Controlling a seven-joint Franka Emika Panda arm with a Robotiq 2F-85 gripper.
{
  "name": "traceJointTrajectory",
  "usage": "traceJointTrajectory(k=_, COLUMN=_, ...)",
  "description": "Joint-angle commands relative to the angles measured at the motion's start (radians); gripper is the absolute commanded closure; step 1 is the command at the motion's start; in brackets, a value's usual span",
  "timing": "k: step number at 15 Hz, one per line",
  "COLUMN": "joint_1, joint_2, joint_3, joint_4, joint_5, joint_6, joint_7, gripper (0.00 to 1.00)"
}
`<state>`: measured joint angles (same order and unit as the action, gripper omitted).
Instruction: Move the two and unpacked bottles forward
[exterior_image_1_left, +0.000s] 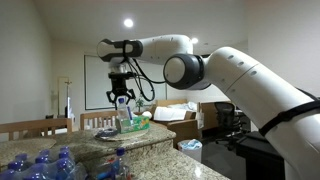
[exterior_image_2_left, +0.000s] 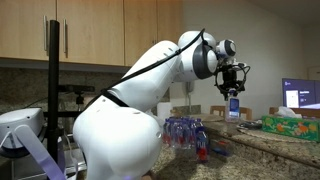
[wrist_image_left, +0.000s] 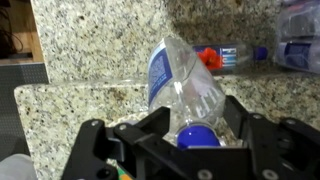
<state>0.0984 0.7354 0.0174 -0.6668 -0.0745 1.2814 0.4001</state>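
My gripper (wrist_image_left: 190, 135) is shut on a clear plastic water bottle (wrist_image_left: 180, 85) with a blue cap and blue label, gripping it near the cap end. In both exterior views the gripper (exterior_image_1_left: 122, 99) (exterior_image_2_left: 233, 88) holds this bottle (exterior_image_1_left: 125, 120) (exterior_image_2_left: 233, 106) upright above the granite counter (wrist_image_left: 90, 60). A second loose bottle (wrist_image_left: 222, 57) with a blue cap lies on its side on the counter beyond it; it also shows in an exterior view (exterior_image_2_left: 203, 150).
A shrink-wrapped pack of bottles (exterior_image_1_left: 40, 163) (exterior_image_2_left: 185, 130) (wrist_image_left: 298, 40) stands on the counter. A green tissue box (exterior_image_2_left: 290, 122) lies near the gripper. The counter edge drops off at the left in the wrist view (wrist_image_left: 25, 95). Cardboard boxes (exterior_image_1_left: 180, 112) sit behind.
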Motion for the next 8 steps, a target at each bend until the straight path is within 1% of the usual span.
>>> traceJointTrajectory(k=1, joint_1=-0.039, joint_2=-0.083, joint_3=0.020, joint_4=-0.174, joint_5=0.065, joint_6=-0.059, joint_7=0.008, gripper=0.62)
traceJointTrajectory(k=5, joint_1=-0.047, joint_2=-0.137, joint_3=0.025, joint_4=-0.364, joint_5=0.145, joint_6=0.011, joint_7=0.039, gripper=0.62)
traceJointTrajectory(k=8, joint_1=-0.030, joint_2=-0.181, joint_3=0.016, joint_4=-0.492, joint_5=0.178, joint_6=0.092, joint_7=0.066, gripper=0.62)
